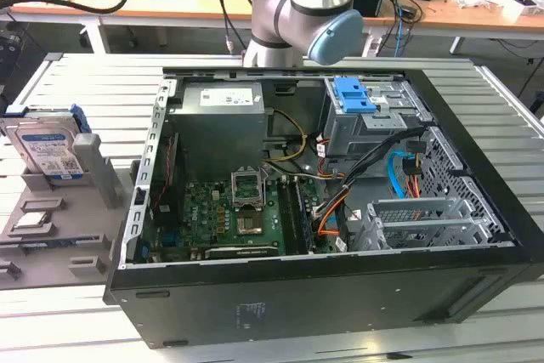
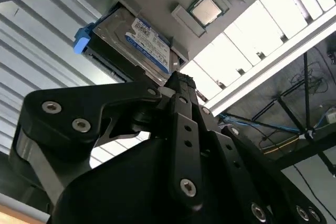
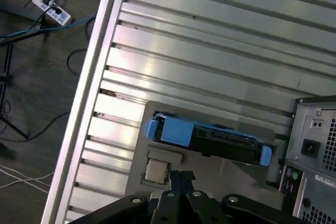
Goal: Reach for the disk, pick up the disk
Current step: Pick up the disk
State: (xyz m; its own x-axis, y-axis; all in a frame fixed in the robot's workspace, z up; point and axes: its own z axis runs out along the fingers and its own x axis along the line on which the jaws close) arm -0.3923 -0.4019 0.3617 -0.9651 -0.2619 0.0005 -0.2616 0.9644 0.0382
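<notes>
The disk (image 1: 47, 146) is a silver-grey hard drive with a white-and-blue label and blue side rails. It stands on edge in a slot of the grey fixture (image 1: 51, 244) at the exterior view's left. In both wrist views the disk (image 2: 142, 43) (image 3: 210, 137) lies just beyond my black fingertips and apart from them. My gripper (image 2: 181, 80) (image 3: 181, 178) is shut, its fingers pressed together with nothing between them. The arm (image 1: 302, 19) rises at the back of the table.
An open black computer case (image 1: 323, 295) takes up the middle of the slatted metal table (image 1: 76, 70), and its rear panel (image 3: 315, 145) stands near the fixture. A small square processor chip (image 2: 206, 10) (image 3: 156, 170) rests on the fixture beside the disk. Cables lie on the floor (image 3: 31, 77).
</notes>
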